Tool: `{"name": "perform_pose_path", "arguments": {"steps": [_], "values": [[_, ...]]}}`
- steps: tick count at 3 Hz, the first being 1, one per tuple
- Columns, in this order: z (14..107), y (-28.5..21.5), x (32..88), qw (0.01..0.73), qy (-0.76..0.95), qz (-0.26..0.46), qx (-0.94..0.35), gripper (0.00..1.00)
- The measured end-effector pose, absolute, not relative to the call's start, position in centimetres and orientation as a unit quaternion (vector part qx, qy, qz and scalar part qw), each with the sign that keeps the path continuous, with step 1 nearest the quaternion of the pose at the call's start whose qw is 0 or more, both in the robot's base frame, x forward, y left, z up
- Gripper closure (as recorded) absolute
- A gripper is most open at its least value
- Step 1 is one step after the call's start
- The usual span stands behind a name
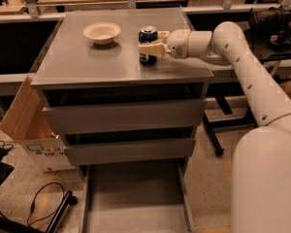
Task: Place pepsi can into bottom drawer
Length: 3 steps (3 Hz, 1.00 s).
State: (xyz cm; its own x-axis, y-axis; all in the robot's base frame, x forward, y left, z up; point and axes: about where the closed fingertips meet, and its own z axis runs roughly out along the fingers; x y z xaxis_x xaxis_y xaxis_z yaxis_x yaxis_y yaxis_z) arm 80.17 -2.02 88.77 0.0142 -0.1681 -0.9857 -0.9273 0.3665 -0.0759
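Gripper: the gripper (151, 49) reaches in from the right over the middle right part of the table (82, 64).
Jaws: closed around the pepsi can (147, 34) and pinching its middle, with one pale finger (146, 48) lying across the can's near face.
Pepsi can: upright, silver top showing, right of the white bowl (102, 32) and apart from it; I cannot tell if its base touches the table.
Arm: the white arm (242, 64) runs from the near right across the table's right edge.
Bottom drawer: the bottom drawer (136, 198) is pulled out toward the near side at floor level.
Upper drawers: the two flat grey fronts (126, 118) above it are shut.
Left side: a cardboard box (24, 118) leans beside the cabinet, with cables (41, 200) on the floor near it.
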Motion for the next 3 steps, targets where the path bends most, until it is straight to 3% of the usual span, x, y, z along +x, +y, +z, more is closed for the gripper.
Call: {"name": "perform_pose_path", "arguments": {"steps": [2,3], "values": [[90.5,-0.4,78.3,0.552,0.600,0.345,-0.465,1.00],[93.5,1.2,74.2,0.558,0.575,0.345,-0.489,1.00]]}}
